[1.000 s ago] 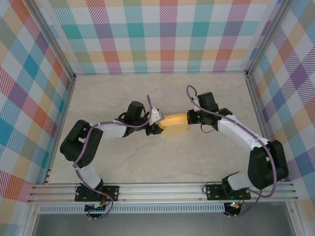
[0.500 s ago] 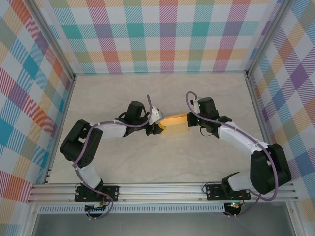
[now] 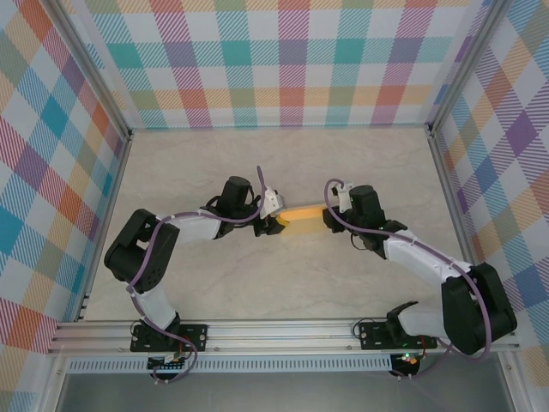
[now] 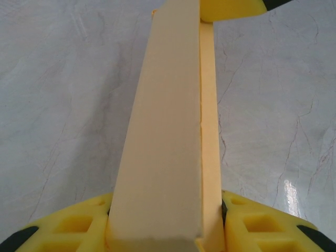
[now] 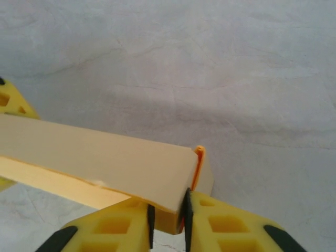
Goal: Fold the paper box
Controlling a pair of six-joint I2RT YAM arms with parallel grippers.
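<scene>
Found near the middle of the table (image 3: 214, 283), well apart from every edge: the paper box (image 3: 302, 215), already closed into a long slim shape and stretched between the two arms. Seems lifted a little off the surface, judging by the soft shadow under it in the right wrist view, though not certain.

Clamped at one end by the left gripper (image 4: 165, 231), with the jaws spread just as wide as the box and pressing on its two broad faces. At the other end is the right gripper (image 5: 168, 215), with the jaws slightly parted at a corner of the card; whether they are pinching it, and how firmly, cannot tell.

Looks like the closing step, close to the end of the task: main walls up, long seam running straight along the top in the left wrist view, only a small orange tab (image 5: 197, 163) standing out at the end corner beside the right fingers.

For the next move: keep the left grip steady as an anchor, then press that tab flat or tuck it into the end with the right fingers, gently and in line with the box. Avoid hard squeezing or twisting, so as not to crease the thin card or spring the seam open.
</scene>
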